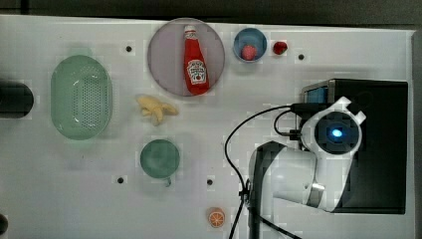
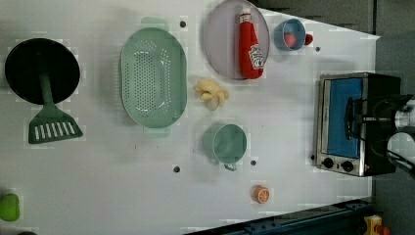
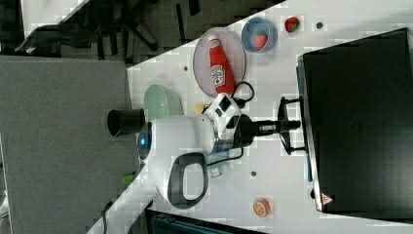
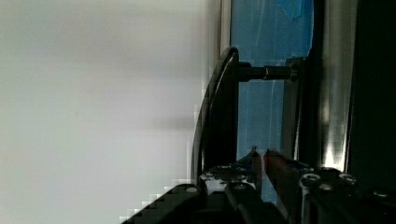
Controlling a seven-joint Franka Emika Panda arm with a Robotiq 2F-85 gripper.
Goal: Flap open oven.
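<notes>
The oven (image 1: 378, 149) is a black box at the top view's right, with a blue glass door (image 2: 342, 117), a silver frame and two black knobs (image 2: 337, 164). The door stands shut, flush with the frame. My gripper (image 3: 287, 126) comes down from above onto the middle of the curved black handle (image 3: 283, 109). In the wrist view the handle (image 4: 219, 116) runs in under my gripper (image 4: 264, 158), whose fingertips (image 4: 275, 163) sit close together in front of the glass (image 4: 261, 107). The jaws look shut on the handle. In the top view the white wrist (image 1: 333, 132) hides the fingers.
A ketchup bottle (image 1: 195, 62) lies on a grey plate (image 1: 164, 55). Nearby are a blue bowl (image 1: 250, 44), a strawberry (image 1: 279, 48), a banana (image 1: 156, 109), a green colander (image 1: 81, 97), a green mug (image 1: 159, 158) and an orange half (image 1: 216, 217). A black cable (image 1: 234, 134) loops beside the arm.
</notes>
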